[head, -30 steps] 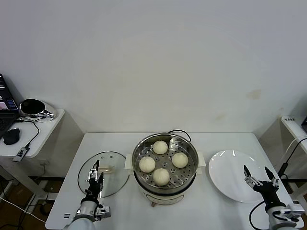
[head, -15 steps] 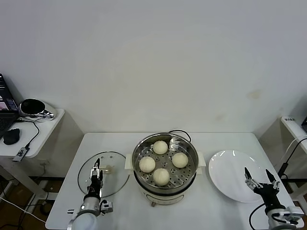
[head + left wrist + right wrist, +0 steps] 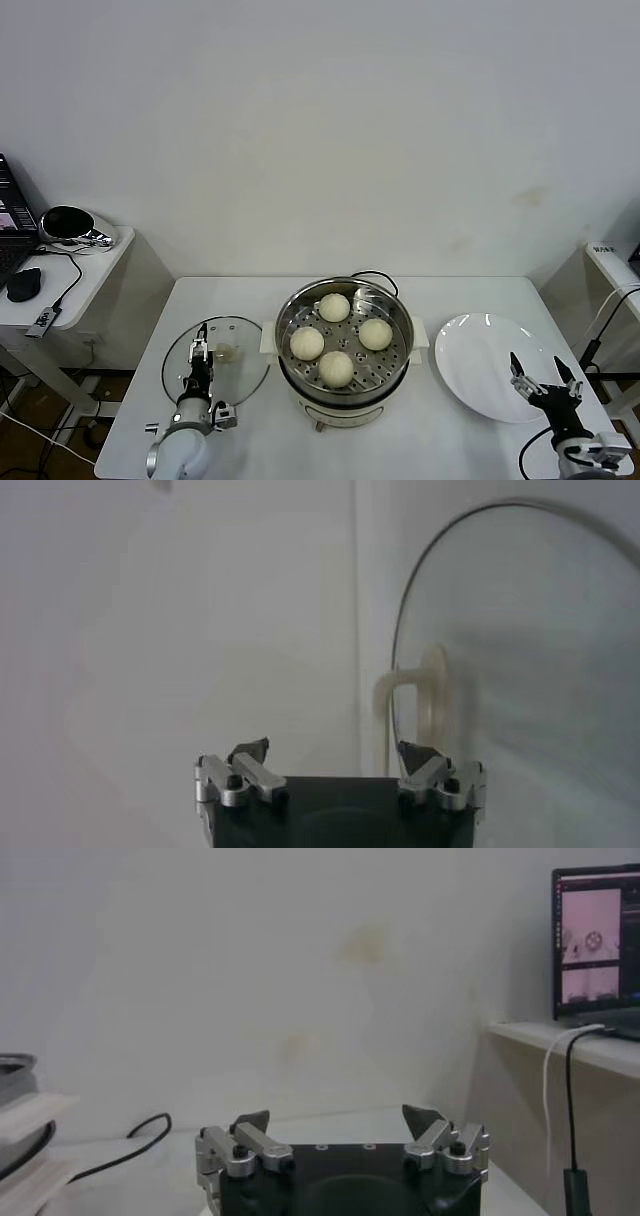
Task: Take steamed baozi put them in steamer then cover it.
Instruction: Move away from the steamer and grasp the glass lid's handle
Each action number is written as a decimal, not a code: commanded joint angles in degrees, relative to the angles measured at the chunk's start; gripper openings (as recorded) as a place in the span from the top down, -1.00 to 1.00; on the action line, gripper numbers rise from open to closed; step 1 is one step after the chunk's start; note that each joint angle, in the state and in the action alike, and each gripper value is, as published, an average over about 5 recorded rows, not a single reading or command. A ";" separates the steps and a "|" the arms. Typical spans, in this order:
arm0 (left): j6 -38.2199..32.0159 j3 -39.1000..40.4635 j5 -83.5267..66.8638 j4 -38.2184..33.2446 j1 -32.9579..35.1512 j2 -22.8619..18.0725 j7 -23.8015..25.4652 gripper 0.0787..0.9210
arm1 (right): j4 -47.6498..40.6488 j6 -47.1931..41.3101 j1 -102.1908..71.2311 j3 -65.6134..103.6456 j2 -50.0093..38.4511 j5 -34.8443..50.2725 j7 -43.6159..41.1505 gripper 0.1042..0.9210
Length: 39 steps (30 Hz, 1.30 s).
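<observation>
1. Head view shows me four baozi (image 3: 337, 339) lying on the perforated tray inside the steamer (image 3: 343, 345), which stands mid-table (image 3: 450, 300) with no lid on it.
2. I see the cover (image 3: 217, 360) flat on the table just left of the steamer, its cream handle (image 3: 228, 352) upward.
3. My left gripper (image 3: 199, 360) is over the near part of the cover, beside the handle. In the left wrist view its fingers (image 3: 250, 765) are spread apart with nothing between them, and the handle (image 3: 425, 705) sits just ahead of one fingertip, by the cover (image 3: 530, 680).
4. My right gripper (image 3: 541, 374) sits at the near right of the table, at the near edge of the white plate (image 3: 485, 365). Its fingers (image 3: 250, 1131) are apart and empty in the right wrist view.
5. A black cord (image 3: 372, 275) runs behind the steamer.
</observation>
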 commanded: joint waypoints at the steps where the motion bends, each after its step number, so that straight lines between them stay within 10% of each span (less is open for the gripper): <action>1: 0.43 -0.14 0.05 3.85 -3.45 -0.87 0.10 -0.77 | -0.20 0.05 -0.03 0.06 0.12 -0.31 0.04 -0.76; 25: -0.52 -0.49 -2.62 8.88 -4.77 -2.07 -4.49 -0.73 | -0.72 0.02 0.22 -0.52 0.07 -0.66 0.02 -0.76; 39: -1.87 -1.16 -3.61 8.57 -4.02 -1.00 -5.21 0.18 | -0.03 0.03 -0.66 -0.50 0.48 -0.82 -0.23 -0.76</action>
